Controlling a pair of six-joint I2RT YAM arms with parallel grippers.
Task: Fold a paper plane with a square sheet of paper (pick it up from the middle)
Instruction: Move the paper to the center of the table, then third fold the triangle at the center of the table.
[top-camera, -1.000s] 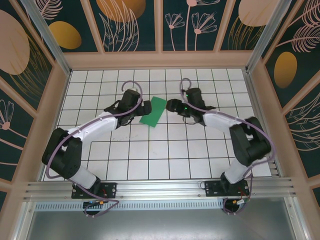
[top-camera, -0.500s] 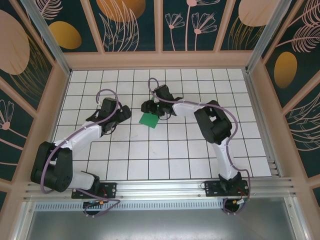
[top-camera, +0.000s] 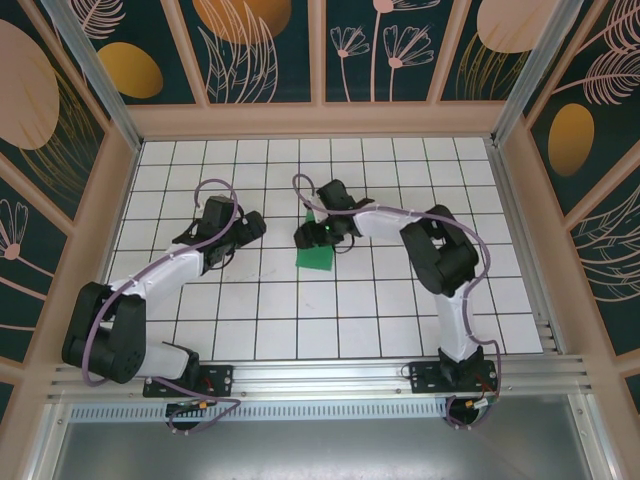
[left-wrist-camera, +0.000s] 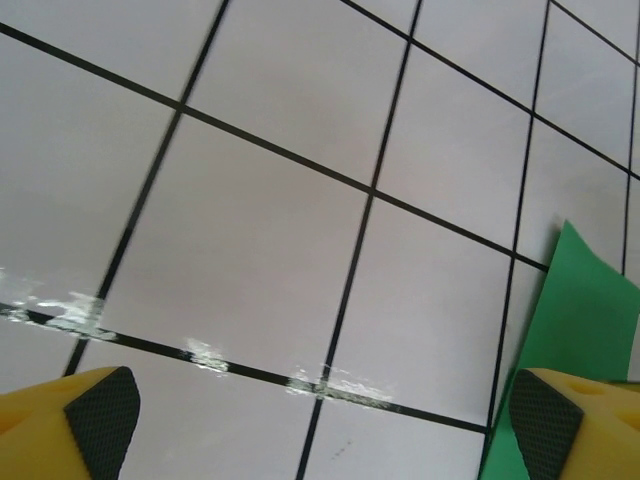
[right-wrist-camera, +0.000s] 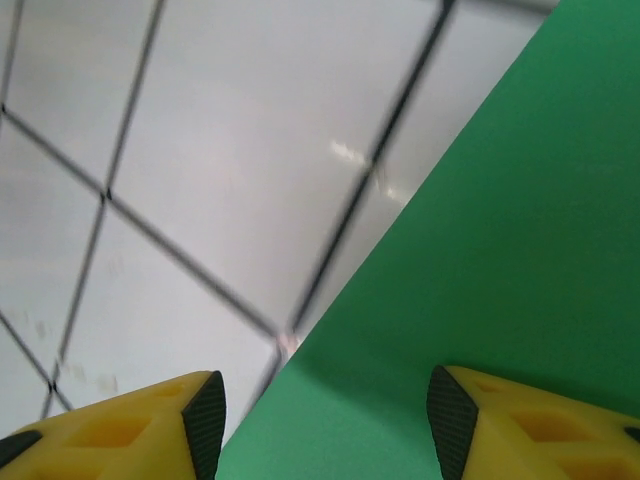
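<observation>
Gridded table (top-camera: 260, 300): I see my right gripper (top-camera: 304, 236) jaws apart over the green paper (top-camera: 318, 256); left gripper (top-camera: 252, 226) beside paper, spread wide.

White gridded table (top-camera: 300, 310) inside floral-panelled walls (top-camera: 260, 40), a metal rail (top-camera: 320, 375) in front.

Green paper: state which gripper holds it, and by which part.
Neither. The green paper lies on the table; the right gripper hovers open over its edge, the left gripper open beside it.
</observation>
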